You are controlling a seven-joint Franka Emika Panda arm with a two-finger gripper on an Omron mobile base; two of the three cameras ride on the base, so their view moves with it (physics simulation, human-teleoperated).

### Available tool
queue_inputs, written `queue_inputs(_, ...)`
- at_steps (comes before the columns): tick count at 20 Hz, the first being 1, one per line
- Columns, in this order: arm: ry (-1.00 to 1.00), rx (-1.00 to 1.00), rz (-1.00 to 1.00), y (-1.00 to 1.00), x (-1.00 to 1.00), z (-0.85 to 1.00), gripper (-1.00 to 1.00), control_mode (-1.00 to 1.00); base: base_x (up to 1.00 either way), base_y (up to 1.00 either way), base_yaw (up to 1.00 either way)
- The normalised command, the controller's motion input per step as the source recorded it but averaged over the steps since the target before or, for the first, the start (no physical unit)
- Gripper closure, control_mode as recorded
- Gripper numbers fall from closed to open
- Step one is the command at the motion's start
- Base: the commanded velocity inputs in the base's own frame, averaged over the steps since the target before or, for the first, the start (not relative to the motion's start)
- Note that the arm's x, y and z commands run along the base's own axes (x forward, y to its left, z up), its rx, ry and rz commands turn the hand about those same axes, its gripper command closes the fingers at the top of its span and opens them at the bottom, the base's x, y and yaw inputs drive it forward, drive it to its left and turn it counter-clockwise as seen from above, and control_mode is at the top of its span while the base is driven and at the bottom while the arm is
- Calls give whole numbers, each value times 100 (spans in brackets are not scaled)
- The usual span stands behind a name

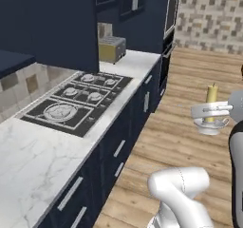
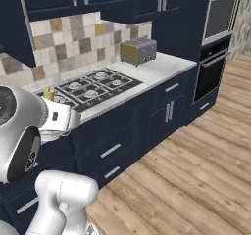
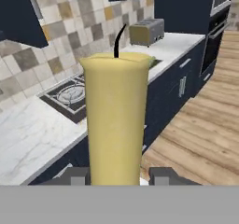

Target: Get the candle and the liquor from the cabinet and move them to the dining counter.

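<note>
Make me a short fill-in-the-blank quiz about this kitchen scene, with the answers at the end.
1. The gripper is shut on a yellow ____.
2. The toaster sits on the counter beyond the ____.
3. The floor is made of ____ planks.
4. The wall behind the stove is covered in ____.

Answers: candle; stove; wooden; tiles

You have the candle (image 3: 115, 120) upright between the jaws, held out over the floor (image 1: 190, 127), well apart from the worktop (image 1: 33, 156) on your left. On that worktop the hob (image 1: 78, 101) lies before the toaster (image 1: 112, 49); the wall oven (image 2: 215, 48) stands beyond both.
</note>
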Motion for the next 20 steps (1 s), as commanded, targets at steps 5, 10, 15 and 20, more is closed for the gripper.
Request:
queue_inputs(5,0,0,0,0,0,0,100,100,0,-25,-78)
queue_inputs(10,0,0,0,0,0,0,100,100,34,-16,-54)
queue_inputs(15,0,0,0,0,0,0,100,100,86,-24,-3)
queue_inputs(20,0,0,0,0,0,0,100,100,81,-44,2)
